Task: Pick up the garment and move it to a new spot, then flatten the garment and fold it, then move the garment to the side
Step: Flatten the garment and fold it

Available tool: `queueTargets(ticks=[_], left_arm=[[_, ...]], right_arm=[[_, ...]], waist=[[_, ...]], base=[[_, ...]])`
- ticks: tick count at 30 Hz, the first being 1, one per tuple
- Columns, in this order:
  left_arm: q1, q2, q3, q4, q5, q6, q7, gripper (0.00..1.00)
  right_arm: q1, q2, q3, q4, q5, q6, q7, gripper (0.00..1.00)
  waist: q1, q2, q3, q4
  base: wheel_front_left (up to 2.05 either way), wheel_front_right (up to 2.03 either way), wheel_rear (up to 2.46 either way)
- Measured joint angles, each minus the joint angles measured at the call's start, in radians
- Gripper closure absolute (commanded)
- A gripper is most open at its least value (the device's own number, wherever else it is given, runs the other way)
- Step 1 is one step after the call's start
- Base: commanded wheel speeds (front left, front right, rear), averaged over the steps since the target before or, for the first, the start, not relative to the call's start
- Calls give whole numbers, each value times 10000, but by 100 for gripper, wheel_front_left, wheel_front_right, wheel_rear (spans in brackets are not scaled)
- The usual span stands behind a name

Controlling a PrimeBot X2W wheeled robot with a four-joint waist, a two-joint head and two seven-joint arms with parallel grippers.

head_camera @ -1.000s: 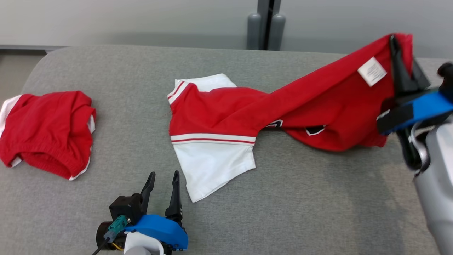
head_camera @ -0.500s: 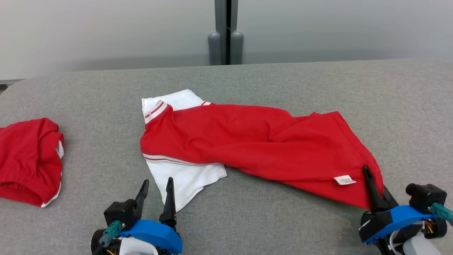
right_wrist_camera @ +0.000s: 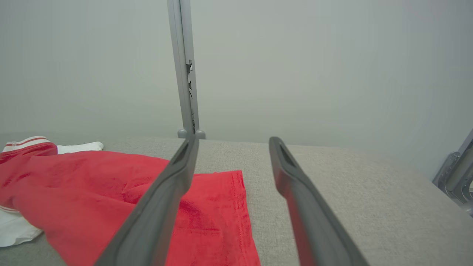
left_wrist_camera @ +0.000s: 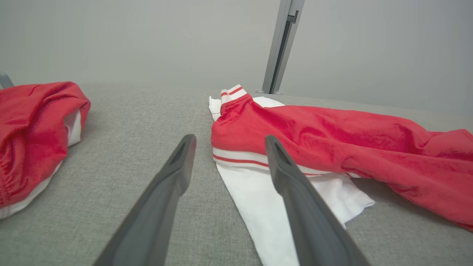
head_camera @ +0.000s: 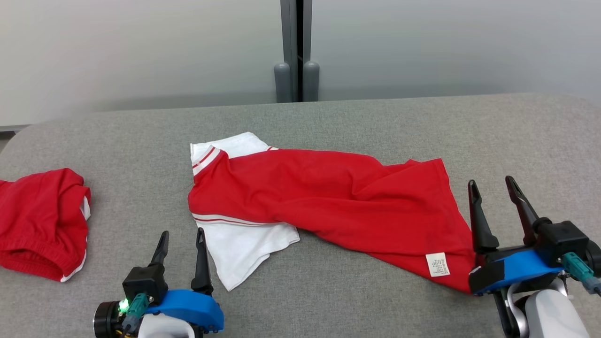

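Note:
The garment (head_camera: 338,202) is a red shirt with white, red-striped sleeves, lying stretched out and wrinkled across the grey table (head_camera: 375,117). A white label shows near its near right corner. My right gripper (head_camera: 493,188) stands open just right of that corner, with nothing between its fingers. My left gripper (head_camera: 181,237) is open at the near left, its tips close to the white sleeve (head_camera: 244,244). The left wrist view has the garment (left_wrist_camera: 332,144) ahead and to the right of the fingers. In the right wrist view the garment's hem (right_wrist_camera: 207,207) lies just right of the left finger.
A second red garment with white trim (head_camera: 42,223) lies bunched at the table's left edge, also in the left wrist view (left_wrist_camera: 33,125). A grey post (head_camera: 296,51) stands behind the table's far edge against a pale wall.
My right gripper has opened and let go of the garment's corner, which now lies flat on the table. The camera has shifted slightly. The left gripper stays open.

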Motion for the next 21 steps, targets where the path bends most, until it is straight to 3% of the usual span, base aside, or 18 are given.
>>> queueTargets(ticks=[4,10,21], left_arm=[[222,-2,102,-244,637,178,0,0],[685,0,144,-345,1335,359,0,0],[1370,67,330,-280,1856,533,0,0]], right_arm=[[50,217,54,-263,-449,0,-2,0],[522,345,117,384,-819,0,-2,0],[1167,357,293,1045,-79,0,0,0]], waist=[[0,-1,-206,33],[-1,0,-614,40],[0,0,-1217,-105]], base=[[0,0,0],[0,0,0],[0,0,0]])
